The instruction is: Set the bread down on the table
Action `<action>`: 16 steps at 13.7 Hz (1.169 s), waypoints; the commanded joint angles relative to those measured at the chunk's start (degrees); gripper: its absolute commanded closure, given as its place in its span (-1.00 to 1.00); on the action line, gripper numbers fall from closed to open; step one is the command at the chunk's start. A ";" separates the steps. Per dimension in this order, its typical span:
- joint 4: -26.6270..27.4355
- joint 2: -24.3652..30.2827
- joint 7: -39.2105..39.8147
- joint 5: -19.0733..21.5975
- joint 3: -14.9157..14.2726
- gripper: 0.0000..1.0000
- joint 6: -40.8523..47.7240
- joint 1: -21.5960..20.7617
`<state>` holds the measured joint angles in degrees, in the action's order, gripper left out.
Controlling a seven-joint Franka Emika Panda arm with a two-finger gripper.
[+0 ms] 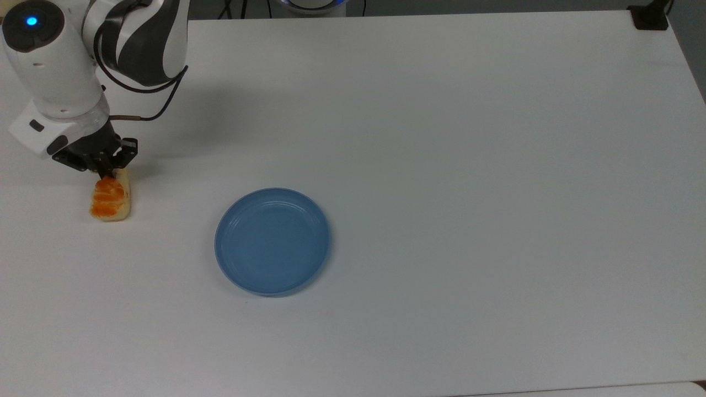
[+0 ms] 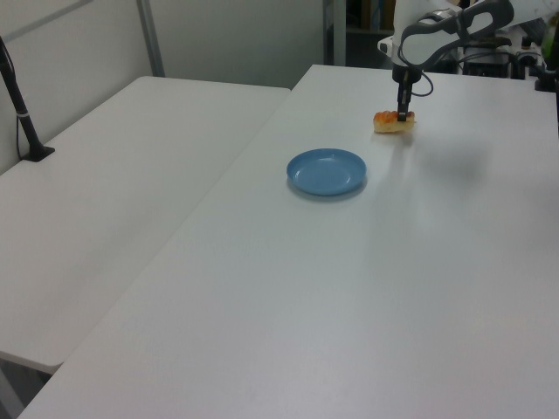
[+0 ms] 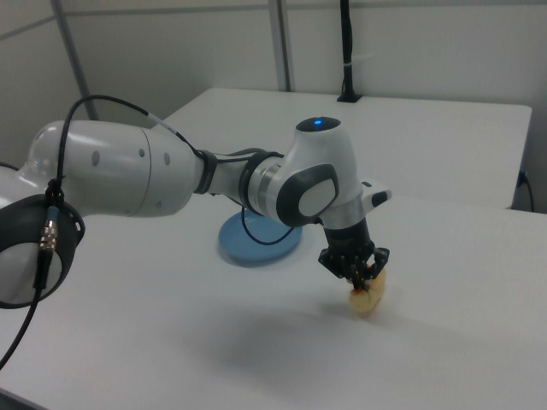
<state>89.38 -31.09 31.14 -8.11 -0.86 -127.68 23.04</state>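
Observation:
The bread, a small braided bun with an orange-brown top, lies low at the white table near the top view's left edge, well left of the blue plate. My gripper stands straight over the bun's far end, shut on the bread. In the left view the bread sits beyond the plate with the gripper on it. The right view has the bread under the gripper, its underside at or just above the tabletop.
A black clamp post stands at the top view's far right corner. A second white table adjoins on the left view's left, with a black post. The left edge of the top view is close to the bread.

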 commanded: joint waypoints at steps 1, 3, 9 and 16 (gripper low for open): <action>1.41 0.15 0.50 -1.73 -0.02 0.33 -3.54 0.16; 1.41 0.15 0.15 -1.65 -0.02 -1.00 -3.54 0.08; 0.98 6.19 -6.06 -0.86 -0.02 -1.00 2.58 0.08; 0.27 20.26 -25.58 4.84 0.06 -1.00 24.04 -5.80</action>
<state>87.20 -17.12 12.60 -6.69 -0.32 -109.12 20.88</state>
